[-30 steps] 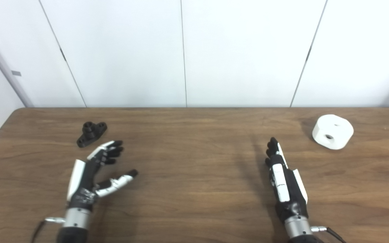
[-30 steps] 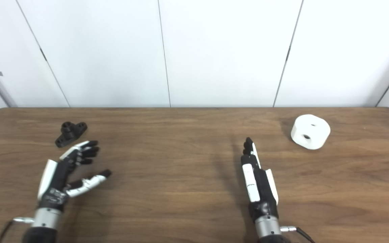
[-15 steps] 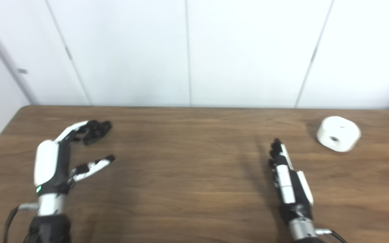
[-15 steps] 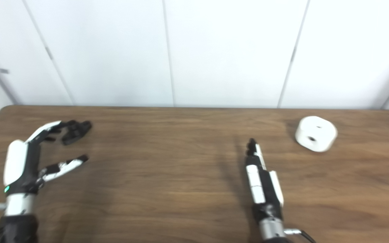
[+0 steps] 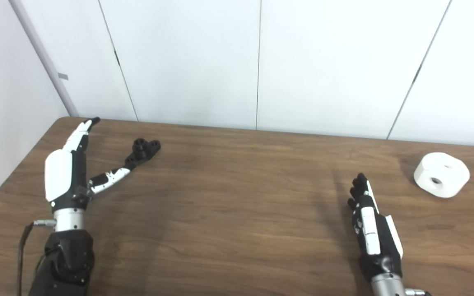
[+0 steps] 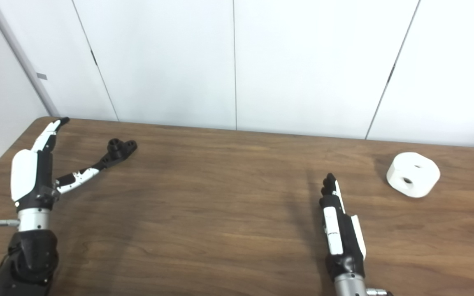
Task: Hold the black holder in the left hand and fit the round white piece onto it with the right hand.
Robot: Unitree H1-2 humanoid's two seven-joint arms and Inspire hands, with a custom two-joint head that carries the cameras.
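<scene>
The black holder lies on the wooden surface in the upper left of the frame, with the left hand just beside it, fingers spread wide and grasping nothing, thumb tip near the holder's lower end. The round white piece sits at far right. The right hand, lower right, is flat with fingers straight together, holding nothing.

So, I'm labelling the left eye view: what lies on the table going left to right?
left hand → black holder → right hand → round white piece
</scene>
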